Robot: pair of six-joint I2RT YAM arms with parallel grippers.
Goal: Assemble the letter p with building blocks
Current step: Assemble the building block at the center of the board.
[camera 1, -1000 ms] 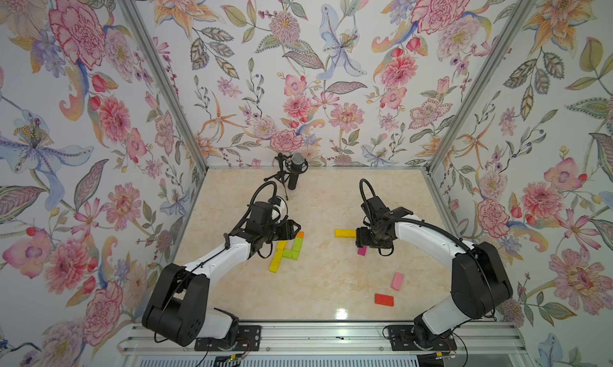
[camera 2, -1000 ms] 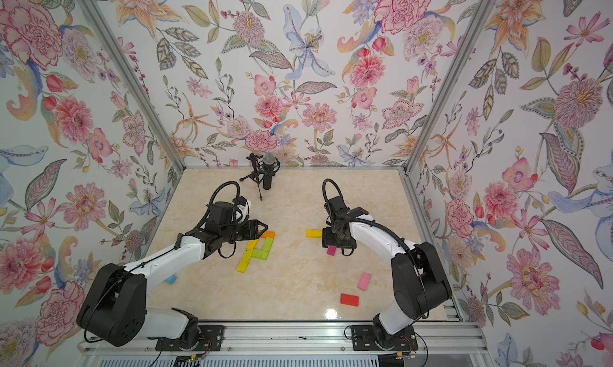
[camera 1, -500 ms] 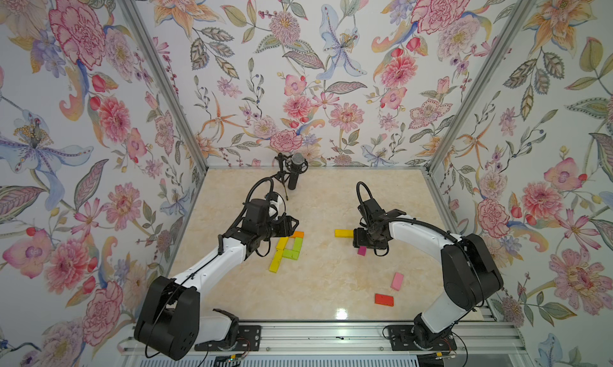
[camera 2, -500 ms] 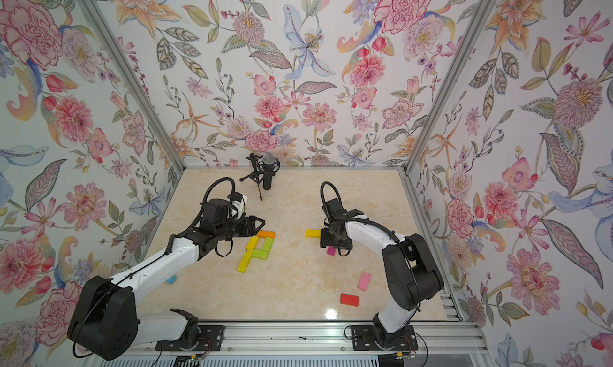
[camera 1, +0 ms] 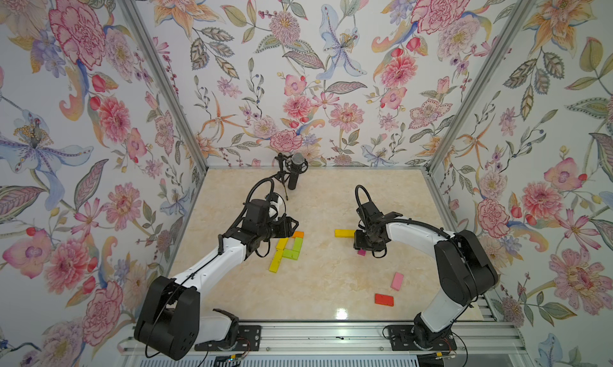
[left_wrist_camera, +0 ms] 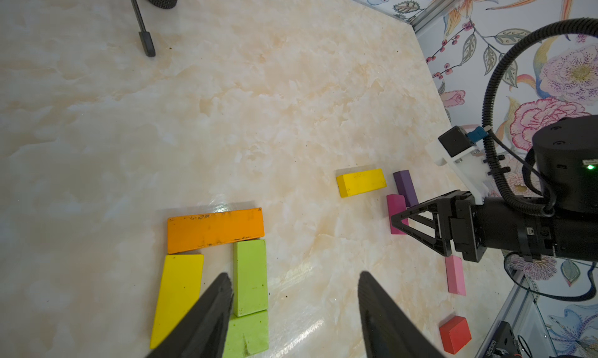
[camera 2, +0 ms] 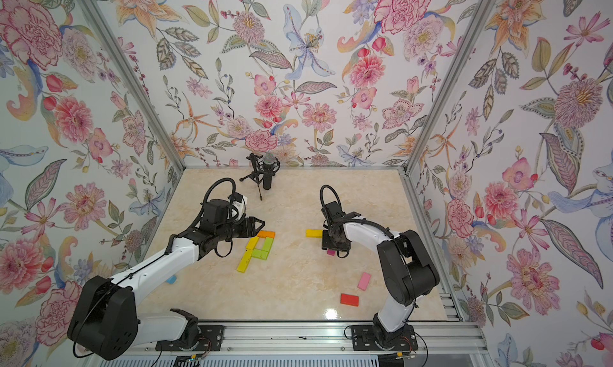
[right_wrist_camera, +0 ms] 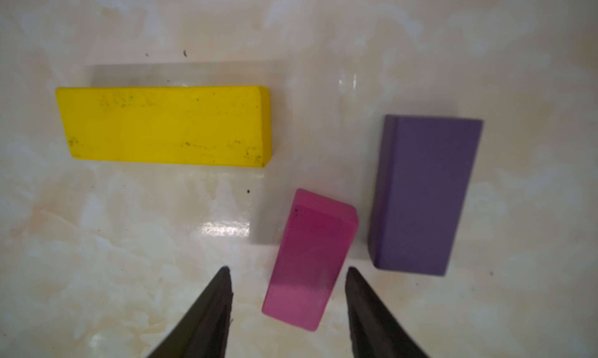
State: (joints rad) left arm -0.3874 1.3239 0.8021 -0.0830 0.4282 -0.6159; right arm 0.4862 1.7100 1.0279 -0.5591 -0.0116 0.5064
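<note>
The building blocks form a cluster at mid-table: an orange bar [camera 1: 297,234] across the top, a yellow one [left_wrist_camera: 179,295] and lime green ones [left_wrist_camera: 249,275] below it. My left gripper [left_wrist_camera: 295,275] hovers open at the cluster's edge, holding nothing. To the right lie a loose yellow block [right_wrist_camera: 165,126], a purple block [right_wrist_camera: 420,191] and a magenta block [right_wrist_camera: 310,256]. My right gripper [right_wrist_camera: 288,269] points down over the magenta block. Its jaws straddle the block's near end, with a gap on each side. In both top views the purple block is hidden under the right wrist.
A pink block [camera 1: 397,281] and a red block [camera 1: 384,299] lie near the front right. A small blue block [camera 2: 170,279] sits beside the left arm. A microphone on a tripod [camera 1: 295,173] stands at the back, close to the left wrist.
The right gripper's jaws have narrowed around the magenta block, moving down. The left arm has shifted slightly beside the cluster, its jaws unchanged.
</note>
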